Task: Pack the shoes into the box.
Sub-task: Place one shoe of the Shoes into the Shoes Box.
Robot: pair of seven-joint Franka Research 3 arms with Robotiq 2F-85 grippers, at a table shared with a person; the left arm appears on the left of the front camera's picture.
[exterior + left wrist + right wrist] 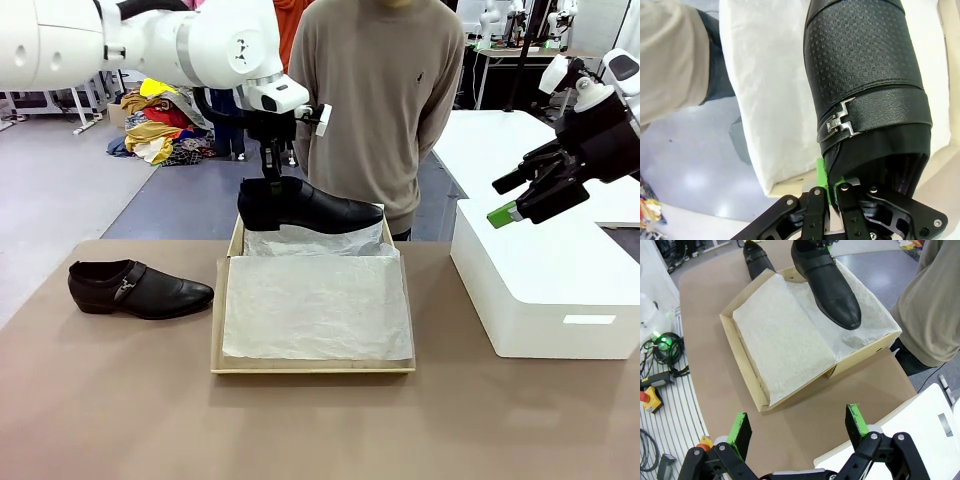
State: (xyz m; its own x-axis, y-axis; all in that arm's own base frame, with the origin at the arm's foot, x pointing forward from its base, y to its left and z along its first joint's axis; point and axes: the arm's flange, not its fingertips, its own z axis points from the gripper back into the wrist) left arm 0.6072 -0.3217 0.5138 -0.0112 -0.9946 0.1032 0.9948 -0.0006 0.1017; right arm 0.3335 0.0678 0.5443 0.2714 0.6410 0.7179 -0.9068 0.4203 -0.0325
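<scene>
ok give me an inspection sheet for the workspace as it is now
surface: brown table, no spills seen
job's things: box open, lined with tissue paper; black shoe held over its far end; second shoe on table left of box
clutter: white bin right of box
end effectors: left end effector shut on the held shoe's heel rim; right end effector open near the bin
cables: black cables, red stop button beside the table
surroundings: person at far side; clothes pile on floor behind

Upper-centre shoe (310,207): black, grid-embossed, silver buckle. Left shoe (140,288): black. Box (216,330): tan cardboard. Tissue (315,310): white. Bin (540,290): white. Table (100,410): brown.
</scene>
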